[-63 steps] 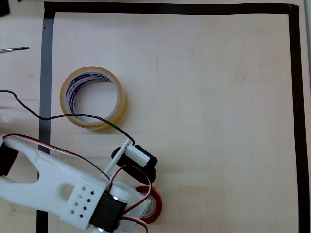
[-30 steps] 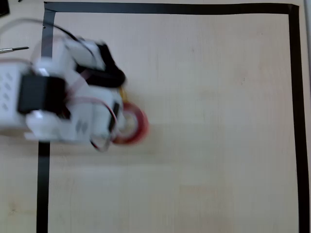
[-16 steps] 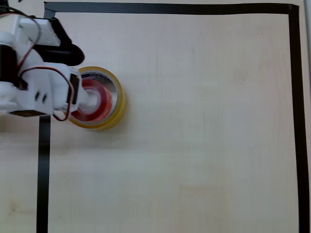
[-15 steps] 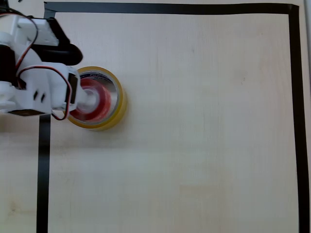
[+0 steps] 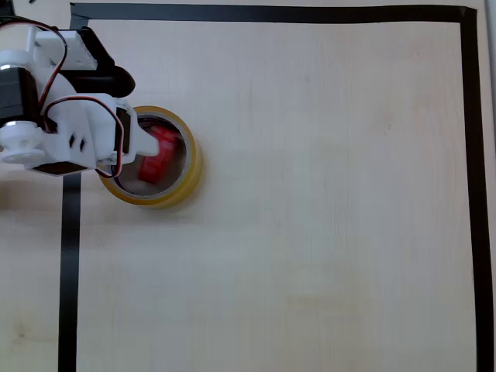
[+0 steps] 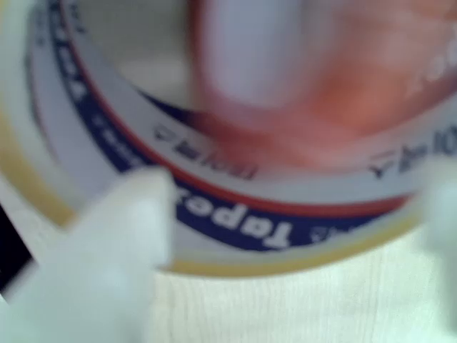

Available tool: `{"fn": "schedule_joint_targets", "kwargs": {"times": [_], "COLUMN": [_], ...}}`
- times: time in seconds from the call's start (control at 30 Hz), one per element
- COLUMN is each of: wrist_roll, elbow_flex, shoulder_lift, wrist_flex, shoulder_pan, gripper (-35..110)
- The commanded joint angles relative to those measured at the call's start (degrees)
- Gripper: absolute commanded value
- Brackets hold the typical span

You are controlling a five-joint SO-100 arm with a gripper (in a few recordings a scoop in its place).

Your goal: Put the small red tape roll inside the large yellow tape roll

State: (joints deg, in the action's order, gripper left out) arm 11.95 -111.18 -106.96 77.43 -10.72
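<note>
The large yellow tape roll (image 5: 191,172) lies flat at the left of the taped field. The small red tape roll (image 5: 158,153) sits tilted inside its hole, low against the inner wall. My white gripper (image 5: 138,149) hangs over the ring's left rim, reaching into the hole just left of the red roll. In the wrist view the red roll (image 6: 335,93) is a blur beyond the fingers, inside the yellow roll's printed white core (image 6: 235,214). The gripper (image 6: 293,214) has its two white fingers (image 6: 136,236) partly apart, with nothing between them.
A black tape border (image 5: 271,13) frames the pale wooden table, with its left strip (image 5: 70,271) running under the arm. The arm's white body and red and black wires (image 5: 46,124) cover the table's left edge.
The arm carried the red roll from the lower table up to the yellow roll. In the last half second the fingers opened and the red roll dropped, tilted, into the hole.
</note>
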Motion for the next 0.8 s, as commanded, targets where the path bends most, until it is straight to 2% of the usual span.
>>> {"fn": "schedule_joint_targets", "kwargs": {"times": [0.0,0.23,0.27,0.33,0.5,0.63,0.77], "wrist_roll": [0.6,0.6,0.5,0.5,0.5,0.5,0.4], "elbow_flex": [0.9,1.1,1.1,1.1,-4.0,-19.9,-24.5], "shoulder_lift": [-2.5,-11.8,-14.3,-20.1,-36.1,-52.6,-64.8], "wrist_flex": [0.1,1.8,2.8,5.2,8.5,3.2,0.8], "shoulder_pan": [-1.1,1.1,1.4,1.7,1.3,0.2,4.1], "gripper": [22,22,19,0,0,0,0]}}
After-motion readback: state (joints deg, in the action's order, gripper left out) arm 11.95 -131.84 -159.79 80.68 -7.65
